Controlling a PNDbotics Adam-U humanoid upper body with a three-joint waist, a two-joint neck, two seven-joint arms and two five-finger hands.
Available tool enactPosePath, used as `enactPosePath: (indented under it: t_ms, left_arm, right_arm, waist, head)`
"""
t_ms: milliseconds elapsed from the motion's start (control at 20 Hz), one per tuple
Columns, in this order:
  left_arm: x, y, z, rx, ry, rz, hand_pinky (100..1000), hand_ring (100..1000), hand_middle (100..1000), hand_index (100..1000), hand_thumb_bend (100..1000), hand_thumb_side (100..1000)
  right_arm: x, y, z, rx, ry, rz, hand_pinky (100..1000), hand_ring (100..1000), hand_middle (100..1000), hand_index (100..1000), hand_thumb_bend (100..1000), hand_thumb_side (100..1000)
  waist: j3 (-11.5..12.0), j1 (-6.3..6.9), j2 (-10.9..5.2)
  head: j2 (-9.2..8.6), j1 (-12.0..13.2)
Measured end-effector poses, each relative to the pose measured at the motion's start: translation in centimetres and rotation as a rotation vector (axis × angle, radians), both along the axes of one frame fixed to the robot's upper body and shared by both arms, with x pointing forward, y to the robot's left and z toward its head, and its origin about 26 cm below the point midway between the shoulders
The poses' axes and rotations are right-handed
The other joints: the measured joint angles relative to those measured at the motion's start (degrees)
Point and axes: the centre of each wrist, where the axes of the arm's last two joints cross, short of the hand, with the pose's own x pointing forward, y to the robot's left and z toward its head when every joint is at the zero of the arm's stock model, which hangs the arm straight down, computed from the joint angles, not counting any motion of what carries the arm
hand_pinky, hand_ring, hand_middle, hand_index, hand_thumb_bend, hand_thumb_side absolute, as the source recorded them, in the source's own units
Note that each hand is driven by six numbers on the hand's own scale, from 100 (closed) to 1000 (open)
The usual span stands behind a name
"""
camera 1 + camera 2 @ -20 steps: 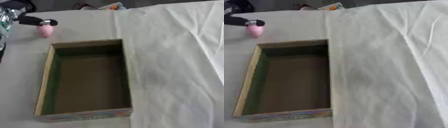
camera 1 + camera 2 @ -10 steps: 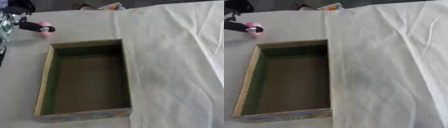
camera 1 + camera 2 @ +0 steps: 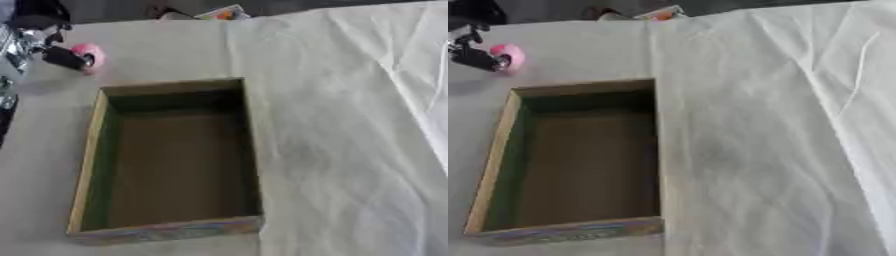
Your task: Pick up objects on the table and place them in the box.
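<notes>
An open cardboard box [image 3: 88,165] with a dark inside stands on the cloth, left of the middle, with nothing in it. Past its far left corner my left hand [image 3: 37,44] comes in from the upper left, mostly cut off by the view's edge. Its black fingertips [image 3: 66,58] are beside a small round pink object [image 3: 89,54], resting on the cloth and apart from the box. My right hand shows in no view.
A white, wrinkled cloth [image 3: 780,130] covers the table, with folds along the right side. A small colourful flat item [image 3: 224,12] lies at the far edge. A dark shape [image 3: 35,11] stands in the upper left corner.
The pink object has stayed on the cloth, while my left fingertips have come down beside it. The box has stayed put.
</notes>
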Motion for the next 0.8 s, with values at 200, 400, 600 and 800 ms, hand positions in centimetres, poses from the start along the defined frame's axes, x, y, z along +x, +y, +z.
enactPosePath:
  t_ms: [200, 400, 600, 800]
  left_arm:
    - [0.17, -0.01, -0.39, -0.029, -0.005, 0.006, 786, 816, 820, 1000, 156, 527]
    - [0.27, 0.11, -0.59, -0.046, 0.006, 0.013, 783, 825, 833, 1000, 235, 573]
    - [0.30, 0.12, -0.51, -0.060, 0.021, 0.016, 790, 844, 848, 1000, 435, 645]
    - [0.38, 0.10, -0.28, -0.043, 0.026, 0.041, 785, 850, 847, 1000, 462, 647]
  right_arm:
    - [0.00, 0.00, 0.01, 0.001, 0.002, -0.001, 628, 819, 805, 904, 100, 1000]
    - [0.03, 0.05, 0.07, 0.004, 0.001, -0.002, 628, 819, 803, 903, 100, 1000]
    - [0.07, 0.15, 0.13, 0.010, -0.002, 0.000, 629, 818, 802, 902, 100, 1000]
    - [0.08, 0.17, 0.15, 0.009, 0.000, 0.001, 629, 817, 800, 901, 100, 1000]
  waist:
    - [-0.3, 0.05, 0.31]
    - [-0.3, 0.14, 0.66]
    - [-0.4, 0.27, 0.92]
    - [-0.7, 0.52, 1.24]
  head:
    - [-0.02, 0.1]
    - [-0.20, 0.1]
    - [-0.31, 0.1]
    - [-0.59, 0.4]
